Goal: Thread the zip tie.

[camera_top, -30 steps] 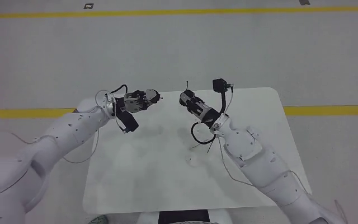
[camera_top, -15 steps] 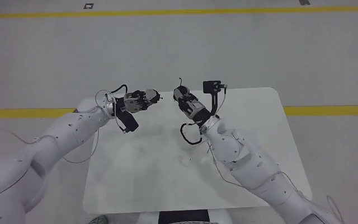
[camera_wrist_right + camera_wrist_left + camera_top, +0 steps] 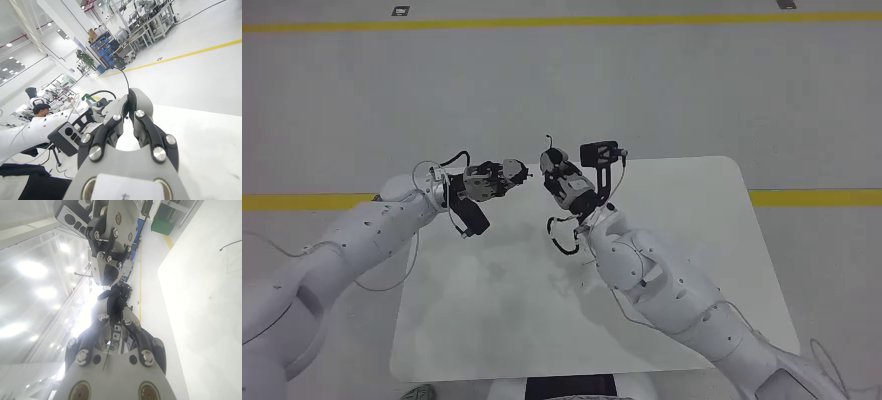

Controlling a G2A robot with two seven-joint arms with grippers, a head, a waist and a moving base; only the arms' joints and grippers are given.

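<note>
My right gripper (image 3: pixel 549 160) is shut on a thin black zip tie (image 3: pixel 125 79), which curves up out of its fingertips (image 3: pixel 130 100); in the top view the tie's end (image 3: pixel 548 141) sticks up. My left gripper (image 3: pixel 523 172) faces it a short gap away, above the far part of the white table (image 3: pixel 692 200). The left gripper (image 3: pixel 115 303) is shut on a thin black strip (image 3: pixel 111 344) running back between its fingers. In the left wrist view the right gripper (image 3: pixel 105 275) hangs just past the left fingertips, with the tie's head end (image 3: pixel 81 274) poking sideways.
Both grippers are raised off the table. A loose curved dark strip (image 3: pixel 229 244) lies on the table. The right arm's black cable (image 3: pixel 564 238) loops below its wrist. Yellow lines (image 3: pixel 802 197) mark the floor around the table.
My right arm has swung left with the zip tie, closing most of the gap to the left gripper. The left arm has kept still.
</note>
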